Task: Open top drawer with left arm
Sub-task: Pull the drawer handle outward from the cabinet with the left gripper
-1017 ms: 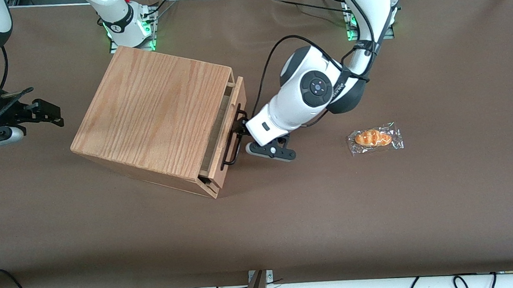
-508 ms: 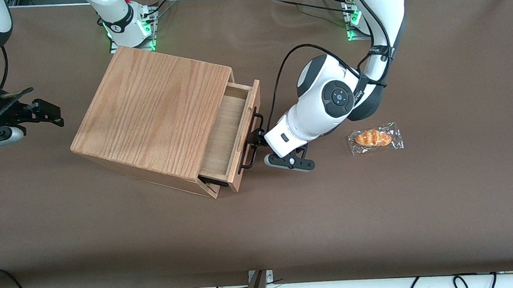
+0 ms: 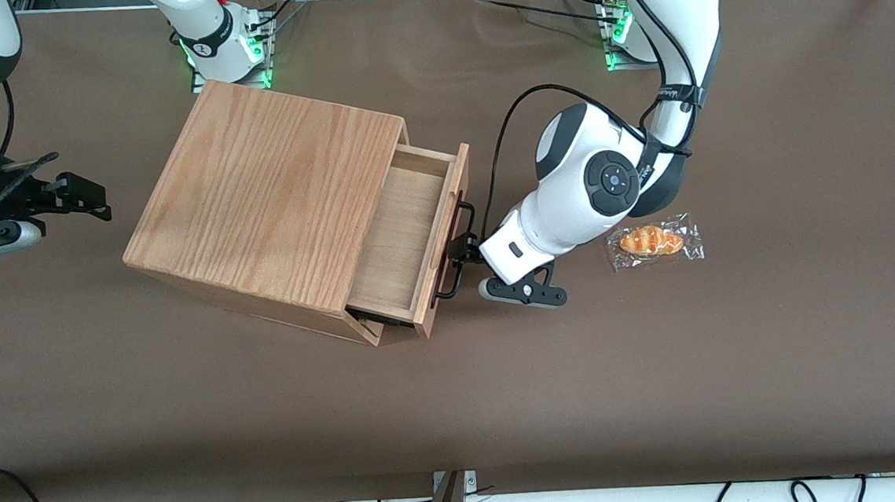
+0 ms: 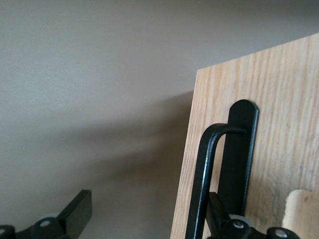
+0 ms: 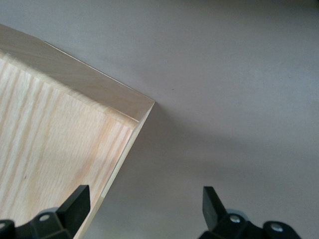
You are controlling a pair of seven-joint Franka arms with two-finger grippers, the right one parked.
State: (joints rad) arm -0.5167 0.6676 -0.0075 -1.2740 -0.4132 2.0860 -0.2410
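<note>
The top drawer (image 3: 407,234) is seen partly drawn out of the oak box (image 3: 271,200) at frame centre. Its black bar handle (image 3: 455,246) (one finger hooked inside) is straddled by the spread gripper (image 3: 470,254).

Wrapped pastry (image 3: 654,242) close beside left arm (image 3: 593,186) (table (image 3: 816,335) bare around); gripper (image 3: 463,251) at drawer handle (image 3: 451,243).
</note>
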